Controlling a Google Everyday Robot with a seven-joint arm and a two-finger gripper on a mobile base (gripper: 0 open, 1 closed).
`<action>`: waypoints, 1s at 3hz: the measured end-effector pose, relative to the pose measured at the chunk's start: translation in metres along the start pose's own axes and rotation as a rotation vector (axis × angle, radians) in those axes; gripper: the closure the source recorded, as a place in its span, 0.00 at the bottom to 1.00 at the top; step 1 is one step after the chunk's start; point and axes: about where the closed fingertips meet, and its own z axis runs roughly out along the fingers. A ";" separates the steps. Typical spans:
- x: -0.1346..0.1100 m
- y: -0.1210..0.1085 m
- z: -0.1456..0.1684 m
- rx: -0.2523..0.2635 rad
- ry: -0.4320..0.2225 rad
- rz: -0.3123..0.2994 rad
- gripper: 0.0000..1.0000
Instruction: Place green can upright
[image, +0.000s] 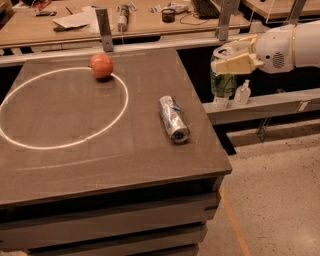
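Gripper: over on the right, the cream-coloured 2-finger gripper (229, 64) hangs in the air, out past the right edge of the table and well clear of its top.
Grip: clamped on the top end of 1 can, fingers (240, 61) pressed against it from either side.
Green can: the green can (222, 84), an aluminium drink can with a green and white patterned body, hangs below those fingers, roughly upright, off the table, in front of the dark gap beside it.
Arm: a white rounded arm housing (287, 47) comes in from the right edge of the view.
Ledge: a pale grey ledge (280, 102) runs below the held can.
Bottle: 1 small clear plastic bottle (242, 92) stands on that ledge, just right of the can.
Silver can: a silver drink can with blue and red marks (173, 119) lies on its side near the table's right edge, 1 end facing us.
Fruit: a round red apple (101, 66) sits at the far side, touching the ring's line.
Ring: a white painted circle (122, 107) fills the left part of the top.
Table: a dark brown square wooden table (150, 165) carries all 3.
Behind: a light wooden workbench (145, 22) with papers and cables.
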 end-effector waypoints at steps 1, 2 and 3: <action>-0.002 -0.003 0.000 0.016 -0.005 -0.014 1.00; -0.002 -0.005 0.001 0.026 -0.004 -0.018 1.00; -0.002 -0.006 0.002 0.027 -0.004 -0.018 1.00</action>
